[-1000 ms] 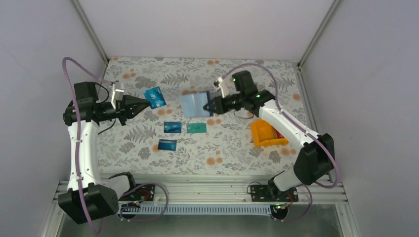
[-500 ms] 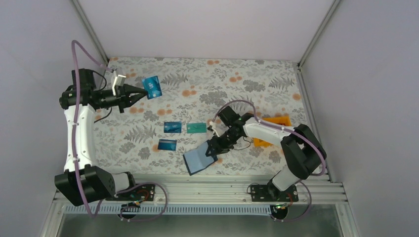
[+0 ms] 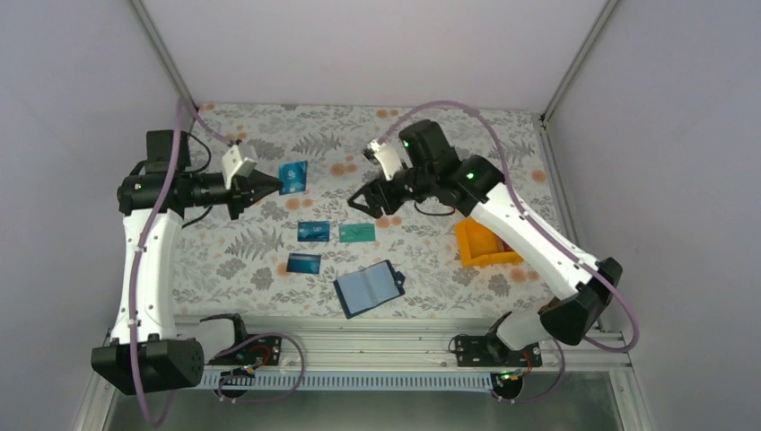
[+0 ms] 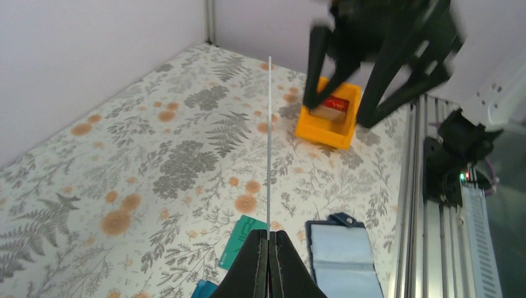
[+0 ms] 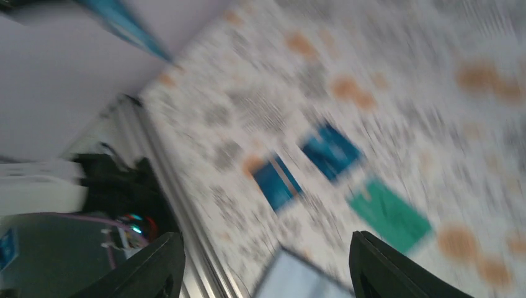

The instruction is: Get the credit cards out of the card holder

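Observation:
The card holder (image 3: 366, 288) lies open on the table near the front edge, its light blue inside up; it also shows in the left wrist view (image 4: 344, 257). My left gripper (image 3: 269, 184) is shut on a blue credit card (image 3: 293, 177), held above the table and seen edge-on as a thin line (image 4: 269, 149). Two blue cards (image 3: 313, 231) (image 3: 304, 263) and a teal card (image 3: 357, 233) lie on the table. My right gripper (image 3: 368, 205) hangs open and empty above them. The right wrist view is blurred, with the fingers (image 5: 149, 267) wide apart.
An orange bin (image 3: 480, 242) stands at the right under the right arm; a red card (image 4: 327, 107) lies in it. The metal rail (image 3: 377, 332) runs along the front edge. White walls close the table's back and sides.
My right gripper opened and let go of the card holder, which now lies near the front edge; the arm rose back to mid-table. My left gripper turned a little with its blue card.

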You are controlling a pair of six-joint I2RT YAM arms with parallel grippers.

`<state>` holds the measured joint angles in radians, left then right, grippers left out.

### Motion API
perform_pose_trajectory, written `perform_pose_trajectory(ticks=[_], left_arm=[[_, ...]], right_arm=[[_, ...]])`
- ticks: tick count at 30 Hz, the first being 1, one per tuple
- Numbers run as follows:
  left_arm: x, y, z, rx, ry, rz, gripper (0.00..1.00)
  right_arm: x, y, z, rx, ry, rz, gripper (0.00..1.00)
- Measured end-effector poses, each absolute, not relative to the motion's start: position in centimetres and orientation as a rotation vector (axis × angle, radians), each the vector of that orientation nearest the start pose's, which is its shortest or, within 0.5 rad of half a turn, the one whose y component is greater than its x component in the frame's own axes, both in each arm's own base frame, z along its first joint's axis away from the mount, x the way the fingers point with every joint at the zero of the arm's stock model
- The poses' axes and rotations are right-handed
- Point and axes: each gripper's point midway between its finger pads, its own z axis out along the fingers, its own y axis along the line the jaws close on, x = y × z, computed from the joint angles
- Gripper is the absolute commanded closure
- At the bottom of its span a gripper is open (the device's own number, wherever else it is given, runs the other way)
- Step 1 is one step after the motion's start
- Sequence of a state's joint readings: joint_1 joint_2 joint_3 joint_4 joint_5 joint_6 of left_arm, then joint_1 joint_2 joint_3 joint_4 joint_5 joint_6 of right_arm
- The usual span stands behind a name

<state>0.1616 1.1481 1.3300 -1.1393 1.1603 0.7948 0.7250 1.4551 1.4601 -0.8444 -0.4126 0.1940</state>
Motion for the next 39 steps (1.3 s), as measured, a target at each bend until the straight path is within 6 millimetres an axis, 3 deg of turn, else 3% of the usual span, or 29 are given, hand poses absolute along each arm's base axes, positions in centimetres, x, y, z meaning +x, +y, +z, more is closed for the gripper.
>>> perform_pose_trajectory(ticks=[3, 5, 7, 9, 12, 15, 17, 21, 26, 27, 29, 31, 33, 36, 39], left_arm=[[23.3, -13.2, 33.9, 1.089, 1.707, -0.832, 0.98], [22.4, -13.9, 33.7, 1.141, 1.698, -0.83, 0.98], [21.8, -14.5, 33.4, 1.181, 1.694, -0.833, 0.98], [21.4, -14.9, 33.0, 1.213, 1.694, -0.835, 0.98], [21.0, -15.3, 32.5, 1.235, 1.704, -0.845, 0.98], [20.8, -15.5, 32.5, 1.246, 1.701, -0.851, 0.98], [20.8, -15.6, 32.5, 1.251, 1.699, -0.854, 0.98], [20.7, -15.7, 32.5, 1.253, 1.697, -0.856, 0.98], [20.7, -15.7, 32.4, 1.254, 1.698, -0.859, 0.98], [20.7, -15.8, 32.4, 1.255, 1.697, -0.863, 0.87], [20.7, -15.9, 32.6, 1.248, 1.693, -0.872, 0.37], [21.5, -15.8, 32.6, 1.219, 1.714, -0.847, 0.13], [23.1, -15.0, 32.1, 1.148, 1.782, -0.783, 0.01], [25.5, -13.2, 30.9, 1.01, 1.886, -0.687, 0.0], [27.9, -10.0, 29.3, 0.811, 2.001, -0.574, 0.0]], right_arm=[[22.7, 34.3, 34.3, -1.059, 2.067, 0.981, 0.31], [21.6, 35.9, 38.1, -1.152, 1.908, 1.01, 0.31], [21.0, 37.4, 40.9, -1.22, 1.774, 1.021, 0.31], [20.8, 38.6, 42.2, -1.267, 1.695, 1.023, 0.31], [20.8, 40.4, 41.5, -1.339, 1.656, 1.019, 0.32], [20.6, 42.2, 38.8, -1.42, 1.68, 1.009, 0.39], [20.7, 42.8, 36.8, -1.46, 1.719, 0.993, 0.58], [21.0, 43.0, 34.9, -1.496, 1.759, 0.948, 0.94], [20.7, 42.6, 34.6, -1.485, 1.764, 0.944, 0.96], [20.7, 42.4, 34.6, -1.477, 1.767, 0.944, 0.96], [20.8, 42.2, 34.8, -1.448, 1.775, 0.943, 0.96], [21.2, 41.5, 35.0, -1.388, 1.811, 0.941, 0.96], [22.6, 40.3, 35.2, -1.27, 1.872, 0.945, 0.96], [26.6, 37.9, 34.5, -0.963, 2.012, 0.993, 0.96], [30.3, 35.9, 31.8, -0.603, 2.118, 1.047, 0.96]])
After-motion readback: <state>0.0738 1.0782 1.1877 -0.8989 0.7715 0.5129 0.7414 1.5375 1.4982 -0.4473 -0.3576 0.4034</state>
